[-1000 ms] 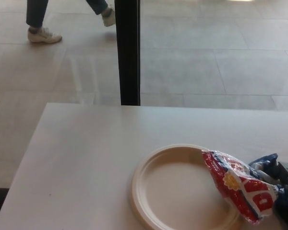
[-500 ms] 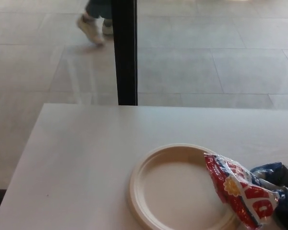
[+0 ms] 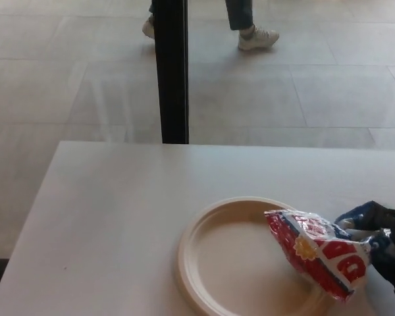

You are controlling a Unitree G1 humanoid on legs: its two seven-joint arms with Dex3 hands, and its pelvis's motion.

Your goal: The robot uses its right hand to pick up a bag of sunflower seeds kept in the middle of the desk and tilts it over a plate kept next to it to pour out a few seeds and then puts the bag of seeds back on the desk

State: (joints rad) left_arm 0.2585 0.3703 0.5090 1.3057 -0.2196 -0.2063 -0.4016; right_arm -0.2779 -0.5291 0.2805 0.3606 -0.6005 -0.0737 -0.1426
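Seed bag (image 3: 316,253) tipped over the right side of the plate (image 3: 204,263), clamped in my right robot hand (image 3: 388,253).
Fingers are wrapped around the bag's far end at the picture's right edge. Plate sits on the pale counter (image 3: 118,210). Beyond it, a black post (image 3: 170,72) and a person's shoe (image 3: 258,38) on the tiled floor.

Plate (image 3: 204,263) and hand (image 3: 390,253) edge-cropped
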